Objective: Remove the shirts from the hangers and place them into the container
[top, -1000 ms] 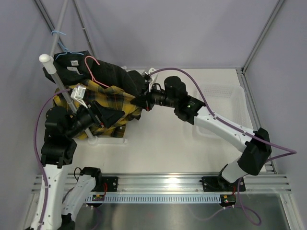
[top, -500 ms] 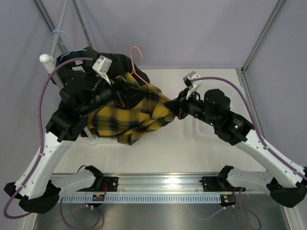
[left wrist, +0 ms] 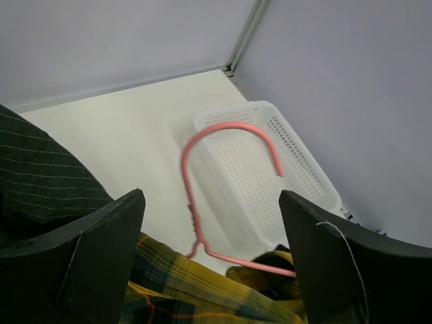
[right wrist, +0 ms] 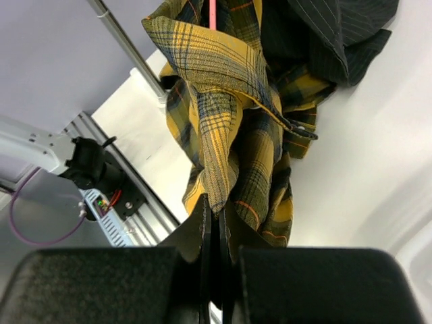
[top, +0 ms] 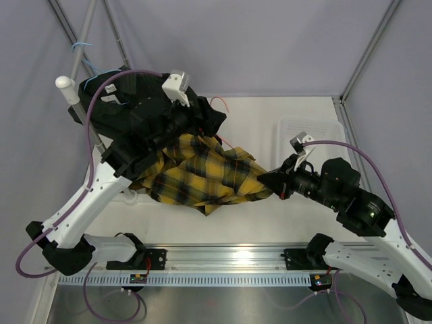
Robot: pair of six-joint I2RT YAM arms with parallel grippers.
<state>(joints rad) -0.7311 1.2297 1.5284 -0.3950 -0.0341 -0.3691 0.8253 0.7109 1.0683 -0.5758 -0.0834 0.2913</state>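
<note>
Plaid shirt (top: 202,179): stretched above the table (top: 223,236) from the rack side across to the right gripper (top: 271,183), which is pressed tight on a bunched edge of the cloth. Left gripper (left wrist: 210,202) spread wide, holding nothing, with the pink hanger (left wrist: 229,125) just ahead between its fingers. Likely trouble: hanger's lower wire looks buried in the plaid, so a pull to the right could drag it along toward the basket (top: 307,123), or tug the black shirt (top: 128,101) and pole (top: 94,138). Thin pinch could also slip under tension. Basket beyond the right gripper at the far right corner, apart from the cloth. Bare table between. Wall close on the right, so little swing room there.
</note>
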